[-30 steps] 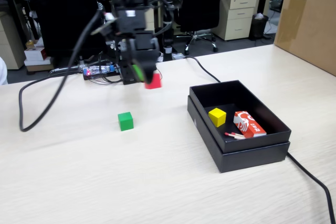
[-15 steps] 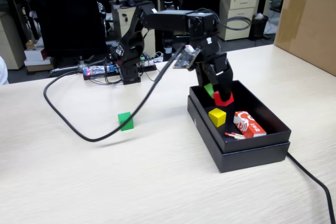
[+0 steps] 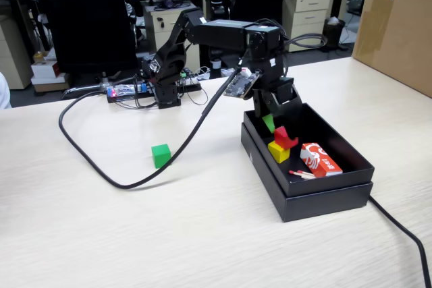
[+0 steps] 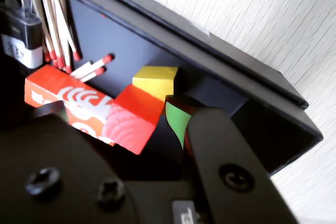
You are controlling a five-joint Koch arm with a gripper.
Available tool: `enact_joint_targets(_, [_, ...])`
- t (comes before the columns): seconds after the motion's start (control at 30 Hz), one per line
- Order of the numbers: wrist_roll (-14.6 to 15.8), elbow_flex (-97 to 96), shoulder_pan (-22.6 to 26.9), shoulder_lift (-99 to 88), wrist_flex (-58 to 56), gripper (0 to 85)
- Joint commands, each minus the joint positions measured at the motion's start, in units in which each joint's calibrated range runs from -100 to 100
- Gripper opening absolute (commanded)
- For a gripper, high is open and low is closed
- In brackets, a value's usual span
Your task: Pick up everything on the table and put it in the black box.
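Observation:
The green cube (image 3: 160,155) sits alone on the table (image 3: 101,234), left of the black box (image 3: 324,200). Inside the box, the red cube (image 3: 285,137) lies tilted against the yellow cube (image 3: 278,152). My gripper (image 3: 270,121) hangs low in the box's far end, just behind them. In the wrist view the box rim (image 4: 210,40) crosses the top, and the red cube (image 4: 134,119) and the yellow cube (image 4: 155,81) lie ahead of my gripper (image 4: 115,114). The jaws stand apart, the right finger's green-faced tip (image 4: 177,120) beside the red cube. Neither jaw grips it.
A red-and-white packet (image 3: 320,159) and several matches (image 4: 58,35) lie in the box, with a small padlock-like object (image 4: 21,24). A thick black cable (image 3: 135,183) loops across the table past the green cube. A brown carton (image 3: 398,25) stands at the far right.

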Motion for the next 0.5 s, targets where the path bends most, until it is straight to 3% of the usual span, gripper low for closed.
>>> enact_joint_targets(0.0, [0.0, 1.5, -0.6, -4.9, -0.2, 42.0])
enact_joint_targets(0.3, [-0.8, -8.1, -4.1, -36.5, -0.2, 45.5])
enact_joint_targets(0.47, [-4.6, -26.6, -9.7, -56.9, -0.2, 47.9])
